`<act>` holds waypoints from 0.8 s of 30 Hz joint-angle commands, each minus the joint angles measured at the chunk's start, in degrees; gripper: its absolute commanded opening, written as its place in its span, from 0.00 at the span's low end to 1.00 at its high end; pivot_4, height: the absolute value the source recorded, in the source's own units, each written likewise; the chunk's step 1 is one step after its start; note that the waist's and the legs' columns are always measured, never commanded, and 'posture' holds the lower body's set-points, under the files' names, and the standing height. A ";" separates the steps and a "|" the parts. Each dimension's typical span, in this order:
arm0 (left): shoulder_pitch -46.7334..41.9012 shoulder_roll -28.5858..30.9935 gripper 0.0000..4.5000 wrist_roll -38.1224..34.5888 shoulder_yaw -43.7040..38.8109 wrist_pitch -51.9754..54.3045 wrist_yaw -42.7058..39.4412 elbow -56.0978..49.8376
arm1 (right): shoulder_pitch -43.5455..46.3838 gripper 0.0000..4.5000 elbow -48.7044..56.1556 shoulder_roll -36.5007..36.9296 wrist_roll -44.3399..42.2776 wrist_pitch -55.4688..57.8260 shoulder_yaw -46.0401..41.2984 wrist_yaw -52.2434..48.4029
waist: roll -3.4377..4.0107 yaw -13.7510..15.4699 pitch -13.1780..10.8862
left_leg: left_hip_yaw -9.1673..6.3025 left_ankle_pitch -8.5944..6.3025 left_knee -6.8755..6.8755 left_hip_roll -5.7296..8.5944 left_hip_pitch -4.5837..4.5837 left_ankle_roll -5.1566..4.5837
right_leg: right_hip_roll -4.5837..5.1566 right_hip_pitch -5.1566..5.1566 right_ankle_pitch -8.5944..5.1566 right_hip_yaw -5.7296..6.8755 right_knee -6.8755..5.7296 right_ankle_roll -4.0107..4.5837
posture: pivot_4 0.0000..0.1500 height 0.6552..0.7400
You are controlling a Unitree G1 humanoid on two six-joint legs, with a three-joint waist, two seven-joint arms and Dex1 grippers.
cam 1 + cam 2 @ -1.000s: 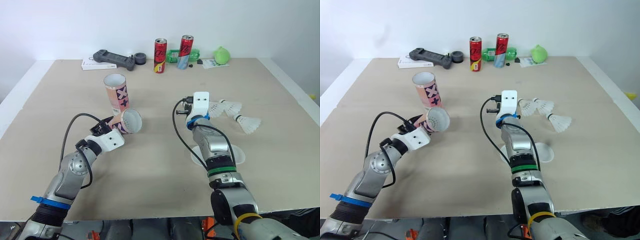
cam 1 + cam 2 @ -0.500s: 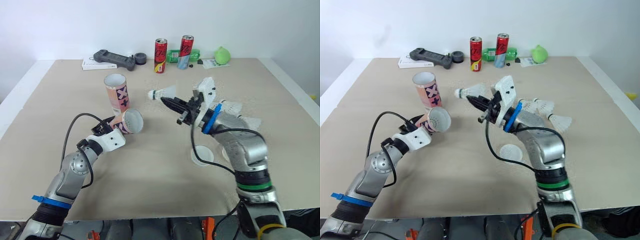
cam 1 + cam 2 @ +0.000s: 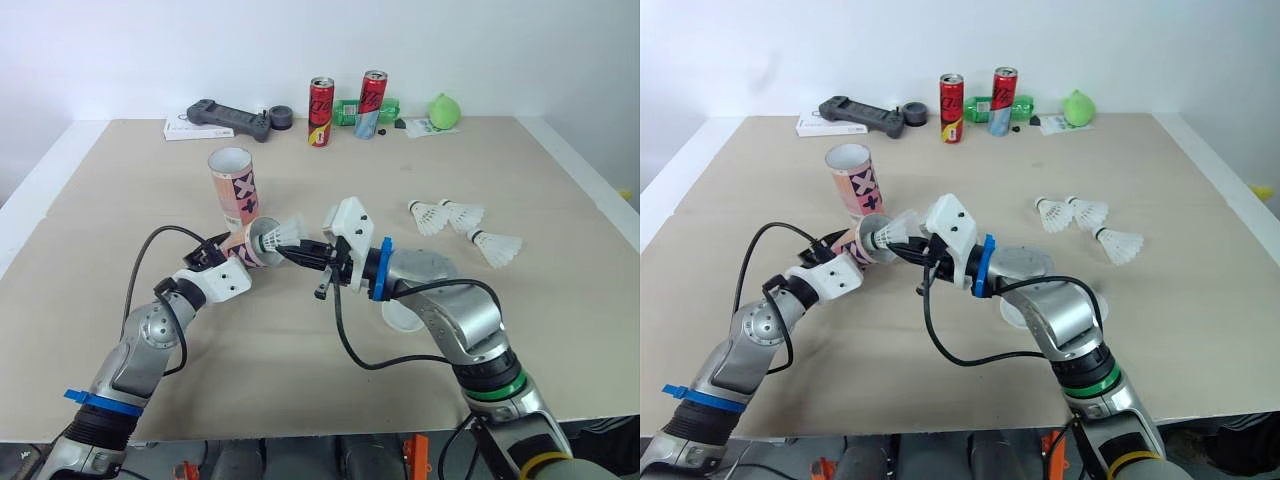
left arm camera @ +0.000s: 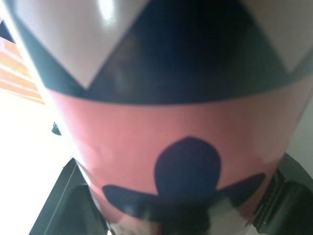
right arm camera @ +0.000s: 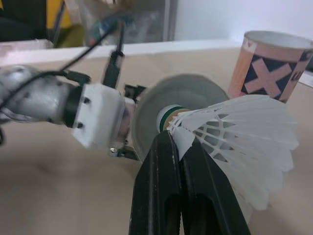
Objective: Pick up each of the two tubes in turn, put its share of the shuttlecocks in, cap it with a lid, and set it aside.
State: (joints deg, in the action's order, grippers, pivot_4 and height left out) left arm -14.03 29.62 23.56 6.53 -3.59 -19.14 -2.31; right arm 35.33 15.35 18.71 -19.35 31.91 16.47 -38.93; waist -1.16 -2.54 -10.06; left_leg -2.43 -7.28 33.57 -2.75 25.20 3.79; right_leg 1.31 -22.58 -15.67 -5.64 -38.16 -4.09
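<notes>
My left gripper [image 3: 232,252] is shut on a pink patterned tube [image 3: 258,243], held tilted with its open mouth facing right; its wall is close up in the left wrist view [image 4: 186,122]. My right gripper [image 3: 303,251] is shut on a white shuttlecock [image 3: 287,234] by its skirt. The cork end sits at the tube's mouth [image 5: 181,105], as the right wrist view shows. A second tube [image 3: 232,185] stands upright just behind. Three more shuttlecocks [image 3: 463,214] lie on the table to the right. A white lid [image 3: 401,316] lies under my right forearm.
Along the table's back edge stand two red cans [image 3: 320,98], a dark controller [image 3: 228,117], a white box [image 3: 185,130] and green items [image 3: 443,109]. A cable [image 3: 345,340] loops from my right wrist over the table.
My right gripper took a shuttlecock from the group on the right, lifted it, then swung left and down to the mouth of the held tube. The left arm barely moved.
</notes>
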 commanded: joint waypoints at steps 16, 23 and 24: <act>-0.10 -0.70 0.67 -0.66 1.01 -0.19 -0.61 0.56 | 13.52 0.41 -7.61 6.53 5.27 -5.37 4.09 -12.91 | 0.00 -0.06 0.00 | 0.01 0.00 0.01 -0.01 -0.03 0.00 | 0.00 -0.02 0.01 0.03 0.00 0.03 | 1.00 1.00; -0.86 -0.94 0.67 -0.38 0.96 -0.18 -0.15 0.94 | 21.80 0.01 -21.49 3.58 18.19 -15.72 14.89 -17.43 | 0.00 0.02 0.00 | 0.03 0.00 0.00 0.00 0.03 0.00 | -0.01 -0.09 0.00 0.01 -0.02 0.03 | 1.00 1.00; -0.91 -1.06 0.67 -0.31 0.97 -0.10 -0.07 0.86 | 23.33 0.01 -23.99 2.58 20.82 -18.02 16.89 -17.51 | 0.01 -0.01 0.00 | 0.04 0.00 0.00 0.00 0.04 0.00 | 0.00 -0.11 0.01 0.00 -0.02 0.03 | 1.00 1.00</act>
State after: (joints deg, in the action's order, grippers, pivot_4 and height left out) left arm -14.84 28.77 23.68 6.87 -3.76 -19.03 -1.61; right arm 56.40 -7.05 22.09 -1.76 17.05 31.63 -55.79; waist -1.15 -2.55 -10.06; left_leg -2.38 -7.28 33.56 -2.75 25.24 3.79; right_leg 1.31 -22.70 -15.67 -5.64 -38.18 -4.06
